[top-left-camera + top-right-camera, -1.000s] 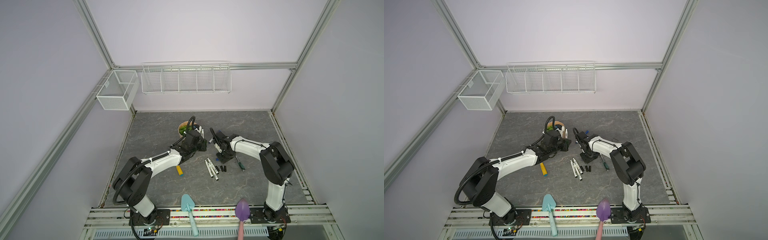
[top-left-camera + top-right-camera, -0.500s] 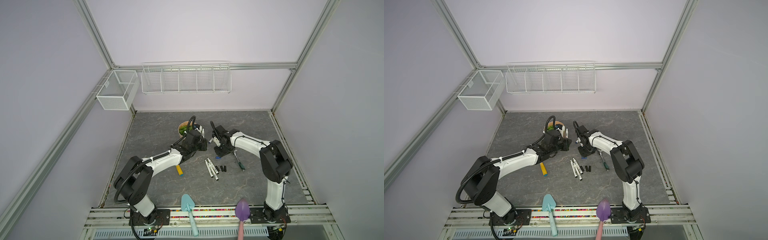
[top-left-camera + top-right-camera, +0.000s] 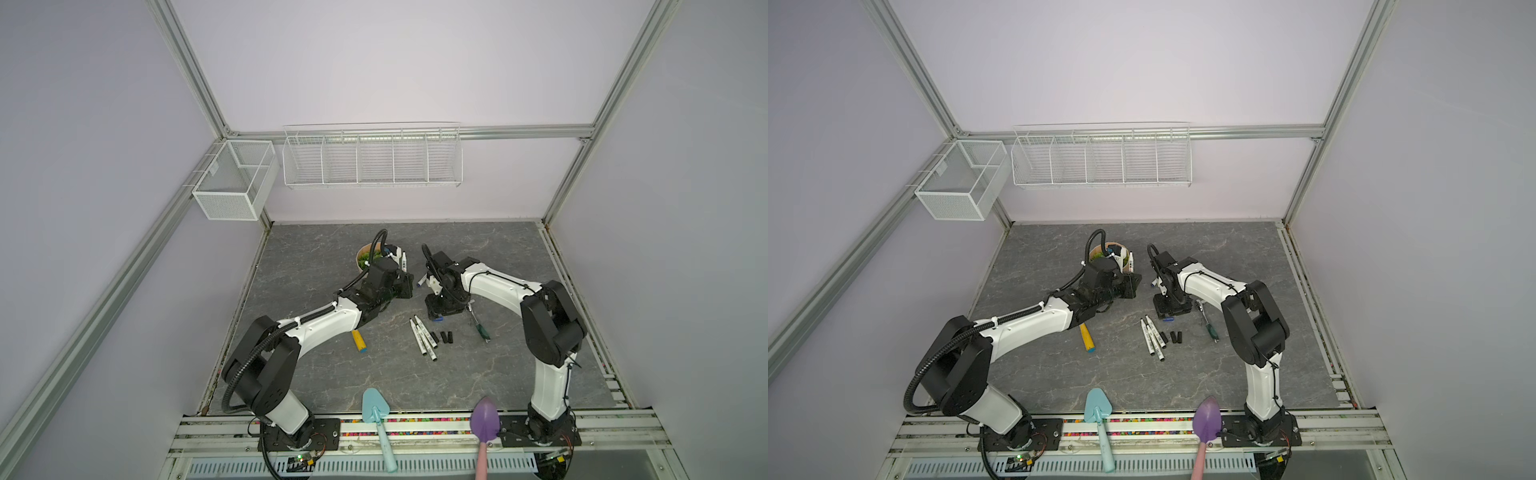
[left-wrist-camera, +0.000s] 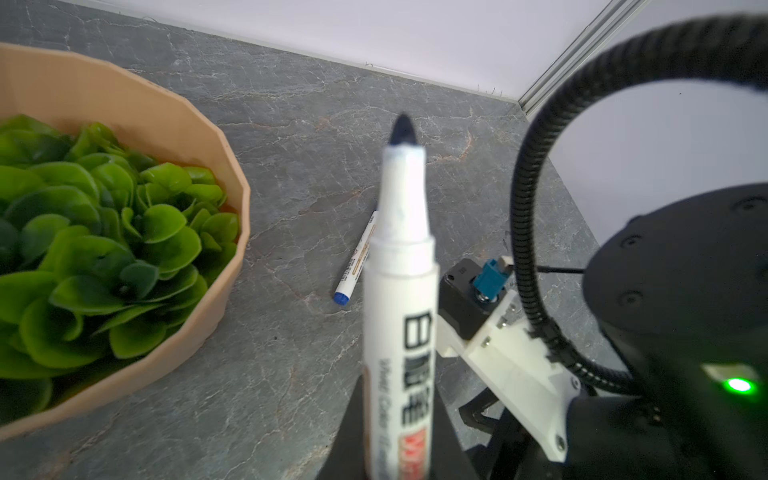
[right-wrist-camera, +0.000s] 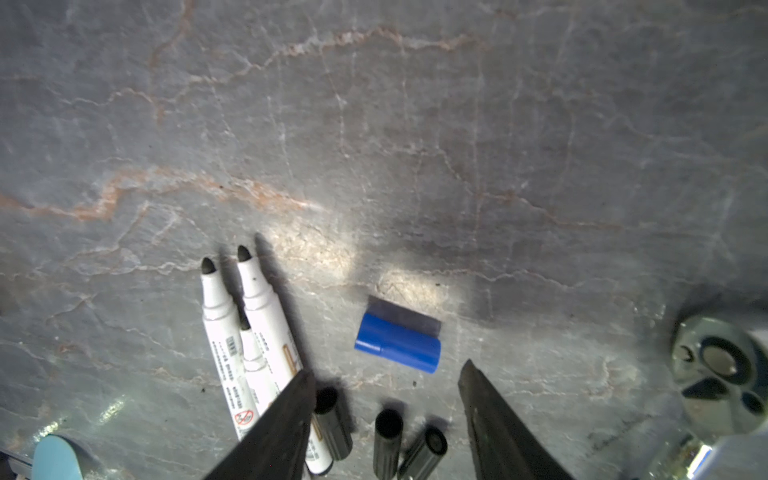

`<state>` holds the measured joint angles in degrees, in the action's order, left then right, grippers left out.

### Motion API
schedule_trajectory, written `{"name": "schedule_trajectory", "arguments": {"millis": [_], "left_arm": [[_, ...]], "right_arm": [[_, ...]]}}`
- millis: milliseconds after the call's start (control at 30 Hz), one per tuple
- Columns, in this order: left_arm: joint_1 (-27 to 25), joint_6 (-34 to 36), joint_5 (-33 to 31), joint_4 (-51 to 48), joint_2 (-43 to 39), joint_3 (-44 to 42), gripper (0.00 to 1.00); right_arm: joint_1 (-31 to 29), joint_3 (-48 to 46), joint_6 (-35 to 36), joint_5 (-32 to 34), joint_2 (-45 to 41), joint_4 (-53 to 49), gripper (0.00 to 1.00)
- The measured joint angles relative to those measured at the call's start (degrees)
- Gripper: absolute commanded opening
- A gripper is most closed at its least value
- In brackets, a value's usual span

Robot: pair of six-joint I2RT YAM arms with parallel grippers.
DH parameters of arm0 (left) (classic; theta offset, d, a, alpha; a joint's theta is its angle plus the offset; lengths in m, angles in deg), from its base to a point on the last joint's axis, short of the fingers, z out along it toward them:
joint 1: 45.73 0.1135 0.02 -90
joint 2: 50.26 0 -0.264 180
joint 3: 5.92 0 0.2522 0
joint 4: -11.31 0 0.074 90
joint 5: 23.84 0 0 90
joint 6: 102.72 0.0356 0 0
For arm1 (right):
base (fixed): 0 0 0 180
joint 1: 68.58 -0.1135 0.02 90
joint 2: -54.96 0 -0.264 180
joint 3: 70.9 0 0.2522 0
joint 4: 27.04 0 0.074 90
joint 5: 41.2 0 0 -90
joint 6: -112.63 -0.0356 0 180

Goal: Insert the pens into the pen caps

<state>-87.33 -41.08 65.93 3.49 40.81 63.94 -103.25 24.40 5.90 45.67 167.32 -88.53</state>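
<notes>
Gripping one white pen (image 4: 399,291) tight in the shut left hand (image 4: 399,449), with its dark blue tip bare and poking out away from the hand. Holding the right hand (image 5: 388,374) open low over the grey worktop (image 5: 415,124), gripping nothing. Spotting one blue cap (image 5: 397,347) lying flat on the worktop just past the right hand's fingertips. Spotting three black caps (image 5: 388,432) lying side by side near it, one just beside a finger (image 5: 286,424). Finding three pens (image 5: 266,316) lying packed together next to the black caps, all with bare black tips. Finding a lone pen (image 4: 357,259) lying on the worktop past the held one, with a blue plug on the end facing the left hand and its far end hidden.

Looking at a tan pot (image 4: 224,166) near the left hand, stuffed full of green leaves (image 4: 104,249). Looking up at two white wire baskets hanging by the walls: a long basket (image 3: 374,166) split into five parts and a small mesh box (image 3: 232,187) split into two.

Counting five pens: one held, four lying down. Counting four caps: one blue, three black. Counting one metal tool with a green handle (image 3: 478,326) by the right arm, one yellow stick with a blue end (image 3: 358,340) by the left arm, and two little shovels at the front, a teal shovel (image 3: 376,409) and a purple shovel (image 3: 484,419).
</notes>
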Motion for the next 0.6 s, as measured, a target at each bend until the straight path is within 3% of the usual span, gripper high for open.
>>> {"name": "schedule_trajectory", "arguments": {"millis": [200,400,600], "left_arm": [[0.0,0.17,-0.26,0.02,-1.51,-1.53,0.0],[0.04,0.63,-0.81,-0.22,-2.47,-2.05,0.0],[0.09,1.05,-1.05,-0.31,-3.1,-2.19,0.0]], "right_arm": [[0.0,0.26,-0.68,-0.44,3.06,-0.26,0.55],[0.02,0.35,-0.98,0.2,3.08,-0.35,0.44],[-0.26,0.35,-0.79,1.51,3.08,-1.05,0.48]]}}
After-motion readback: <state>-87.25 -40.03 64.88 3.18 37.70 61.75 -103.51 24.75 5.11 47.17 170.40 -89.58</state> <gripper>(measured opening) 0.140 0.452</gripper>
